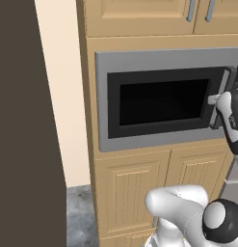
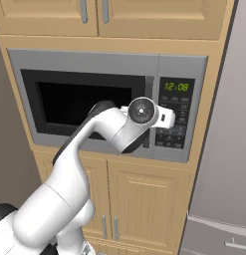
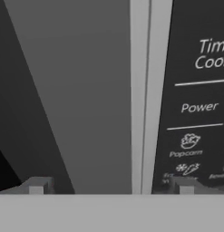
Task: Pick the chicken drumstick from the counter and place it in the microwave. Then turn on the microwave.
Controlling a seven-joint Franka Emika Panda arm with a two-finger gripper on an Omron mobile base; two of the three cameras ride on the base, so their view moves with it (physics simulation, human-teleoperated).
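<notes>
The microwave (image 1: 154, 62) is built into the light wooden cabinet wall, and its black window door (image 2: 79, 102) is closed. Its dark keypad panel (image 2: 175, 117) shows a green clock. My gripper (image 1: 214, 101) is held up at the door's right edge, next to the vertical handle (image 1: 224, 91). In the hand view the gripper (image 3: 111, 186) is open, with the door's handle between its fingertips (image 3: 37, 186). It straddles the grey handle strip (image 3: 140, 90), with the keypad panel (image 3: 199, 108) on the right. The chicken drumstick and the counter are out of view.
Wooden cabinet doors sit above (image 2: 144, 15) and below (image 1: 130, 193) the microwave. A tall dark panel (image 1: 19, 120) stands at the left and a grey steel appliance (image 2: 226, 149) at the right. Grey floor (image 1: 79, 212) shows low on the left.
</notes>
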